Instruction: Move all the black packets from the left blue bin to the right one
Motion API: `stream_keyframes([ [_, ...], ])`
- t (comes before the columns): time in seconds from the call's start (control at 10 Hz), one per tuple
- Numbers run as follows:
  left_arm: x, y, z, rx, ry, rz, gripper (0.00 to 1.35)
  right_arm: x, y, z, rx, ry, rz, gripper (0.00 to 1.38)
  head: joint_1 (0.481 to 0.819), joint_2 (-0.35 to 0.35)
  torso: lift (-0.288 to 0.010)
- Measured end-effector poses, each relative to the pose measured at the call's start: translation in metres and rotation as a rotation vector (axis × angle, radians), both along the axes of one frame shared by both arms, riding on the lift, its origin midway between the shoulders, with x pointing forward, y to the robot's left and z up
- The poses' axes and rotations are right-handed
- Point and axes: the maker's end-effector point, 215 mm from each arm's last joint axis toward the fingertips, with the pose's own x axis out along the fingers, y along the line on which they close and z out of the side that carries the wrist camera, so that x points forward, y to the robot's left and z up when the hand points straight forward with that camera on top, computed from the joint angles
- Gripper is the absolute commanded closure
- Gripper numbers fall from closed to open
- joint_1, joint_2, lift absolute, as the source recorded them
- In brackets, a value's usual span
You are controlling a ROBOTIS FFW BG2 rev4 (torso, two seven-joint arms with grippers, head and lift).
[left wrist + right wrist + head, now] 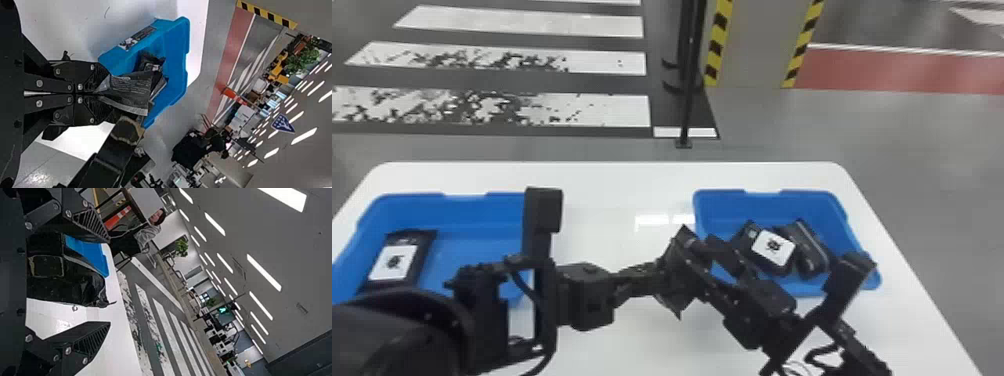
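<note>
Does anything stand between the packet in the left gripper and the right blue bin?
Yes, it seems: in the head view, the right gripper, fingers open, stands between the black packet and the near left part of the right blue bin.

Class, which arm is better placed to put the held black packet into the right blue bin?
Right, probably: the right tool is open close by the black packet, which the left tool grips, and is nearer the right blue bin.
</note>
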Motion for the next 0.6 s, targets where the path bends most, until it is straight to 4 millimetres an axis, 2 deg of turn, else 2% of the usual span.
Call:
stream_keyframes([
  [0.2, 0.0006, -0.0025, 0.0027, -0.007, -0.005, -0.005, 1.2, 0.005, 0.0015, -0.0052, 0.012, 0.009, 0.006, 1.25, 0.695, -0.11, -0.139],
  [0.4, 0.0005, -0.0015, 0.0027, -0.011, -0.003, -0.002, 1.2, 0.0041, 0.0018, -0.0071, 0.026, 0.015, 0.007, 1.27, 0.695, -0.108, -0.139],
  [0.5, 0.0007, -0.0016, 0.003, -0.012, -0.003, -0.001, 1.11, 0.0035, 0.0021, -0.0066, 0.03, 0.011, 0.009, 1.27, 0.695, -0.108, -0.139],
  [0.6, 0.001, -0.0006, 0.0027, -0.015, -0.002, 0.004, 0.62, 0.0032, 0.0021, -0.0061, 0.035, 0.008, 0.01, 1.27, 0.695, -0.107, -0.139],
])
